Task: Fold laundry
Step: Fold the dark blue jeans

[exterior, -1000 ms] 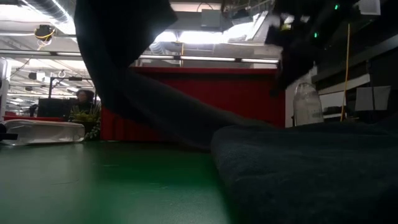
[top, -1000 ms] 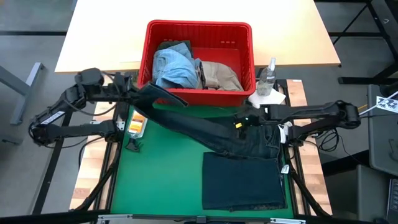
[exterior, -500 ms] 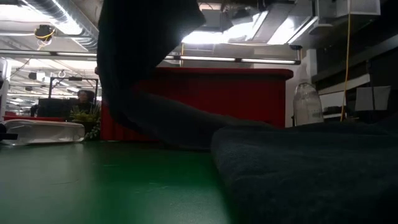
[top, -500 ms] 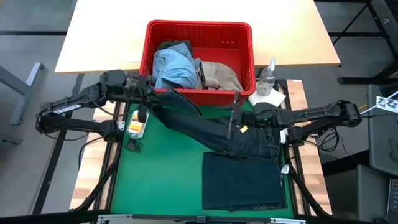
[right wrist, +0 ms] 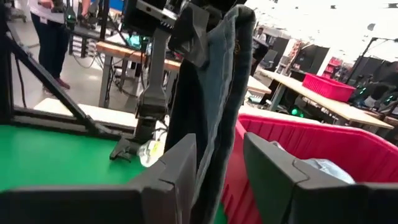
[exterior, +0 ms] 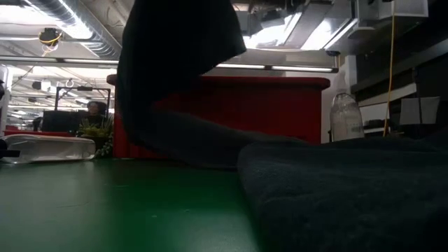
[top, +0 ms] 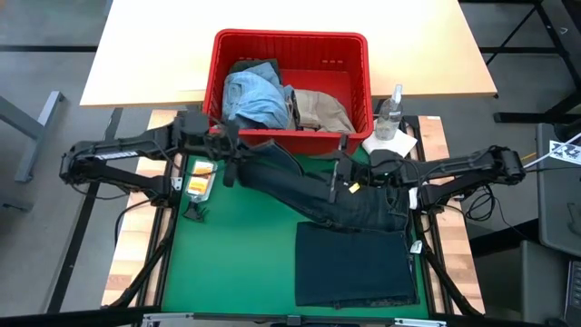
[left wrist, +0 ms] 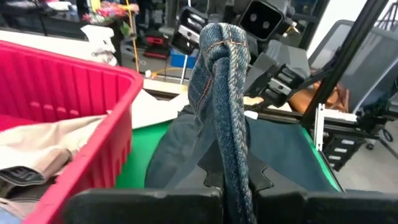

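Item: dark navy jeans (top: 309,189), unfolded pair, stretched across the green surface (top: 236,263) from the front of the red basket (top: 363,54) toward the right edge. One end lifted off the surface in my left claw (top: 229,153), which is clamped tight on a bunched fold of denim just before the basket's front wall. The rest trails down to the mat.

Item: my right claw (top: 338,171), near the middle of the surface over the jeans, fingers (right wrist: 174,171) partly apart with the hanging denim between them; whether they grip it I cannot tell.

Item: second dark folded garment (top: 354,265), flat rectangle at the near right part of the surface, touching the lower edge of the jeans.

Item: red basket at the far edge, holding light blue denim (top: 252,98) at its left and a beige khaki piece (top: 320,111) at its right.

Item: clear bottle (top: 390,111) on a white cloth (top: 399,143), just right of the basket
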Controlling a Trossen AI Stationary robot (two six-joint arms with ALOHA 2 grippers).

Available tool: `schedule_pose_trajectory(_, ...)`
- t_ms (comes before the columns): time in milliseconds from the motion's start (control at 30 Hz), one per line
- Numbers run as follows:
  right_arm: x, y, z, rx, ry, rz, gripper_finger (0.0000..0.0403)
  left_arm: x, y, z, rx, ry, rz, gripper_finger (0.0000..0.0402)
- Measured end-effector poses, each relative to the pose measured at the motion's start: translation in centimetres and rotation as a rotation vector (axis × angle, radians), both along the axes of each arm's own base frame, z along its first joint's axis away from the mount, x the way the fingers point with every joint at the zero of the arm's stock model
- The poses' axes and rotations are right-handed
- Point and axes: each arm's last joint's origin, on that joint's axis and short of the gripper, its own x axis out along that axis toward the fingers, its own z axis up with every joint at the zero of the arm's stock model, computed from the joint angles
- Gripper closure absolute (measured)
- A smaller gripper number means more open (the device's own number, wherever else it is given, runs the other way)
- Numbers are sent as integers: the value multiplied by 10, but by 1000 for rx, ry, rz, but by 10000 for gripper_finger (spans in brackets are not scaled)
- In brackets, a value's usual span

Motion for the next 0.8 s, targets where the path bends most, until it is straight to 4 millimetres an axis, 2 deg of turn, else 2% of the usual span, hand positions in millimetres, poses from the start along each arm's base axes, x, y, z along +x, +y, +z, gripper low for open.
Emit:
schedule_pose_trajectory(400,12,-1,-10,0,1,-1,267,37,-13,-22,-1,53,-77,401)
schedule_pose_trajectory(800,13,1,-11,0,8,91,267,49,-29,-32,-2,80,-139,401)
